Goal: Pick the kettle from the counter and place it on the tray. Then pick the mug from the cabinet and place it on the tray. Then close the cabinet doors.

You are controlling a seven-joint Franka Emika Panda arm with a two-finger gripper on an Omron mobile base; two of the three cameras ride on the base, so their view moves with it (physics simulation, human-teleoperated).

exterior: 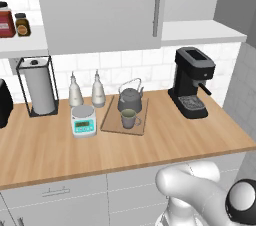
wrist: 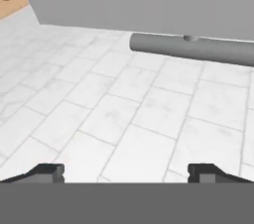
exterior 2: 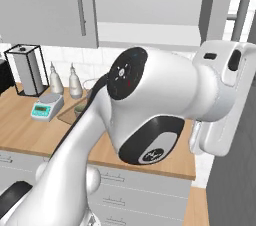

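Note:
The dark grey kettle (exterior: 130, 99) stands at the back of the wooden tray (exterior: 111, 120) on the counter (exterior: 150, 145). Just in front of it on the tray sits the grey-green mug (exterior: 129, 118). Above, the cabinet's left door (exterior: 100, 5) is closed, while its right side shows the bare white shelf (exterior: 200, 31). The right door (exterior 2: 220, 5) hangs swung out, its bar handle (exterior 2: 245, 12) beside my wrist. In the hand view my gripper (wrist: 127, 173) is open, fingertips (wrist: 49, 172) wide apart with nothing between them; a grey door panel (wrist: 149, 0) and its bar handle (wrist: 193, 48) lie ahead over white tiles.
A black coffee machine (exterior: 192, 82) stands right of the tray. A small scale (exterior: 83, 120), two pale bottles (exterior: 75, 90) and a paper towel holder (exterior: 37, 87) stand to its left. Jars (exterior: 6, 20) sit on the open shelf.

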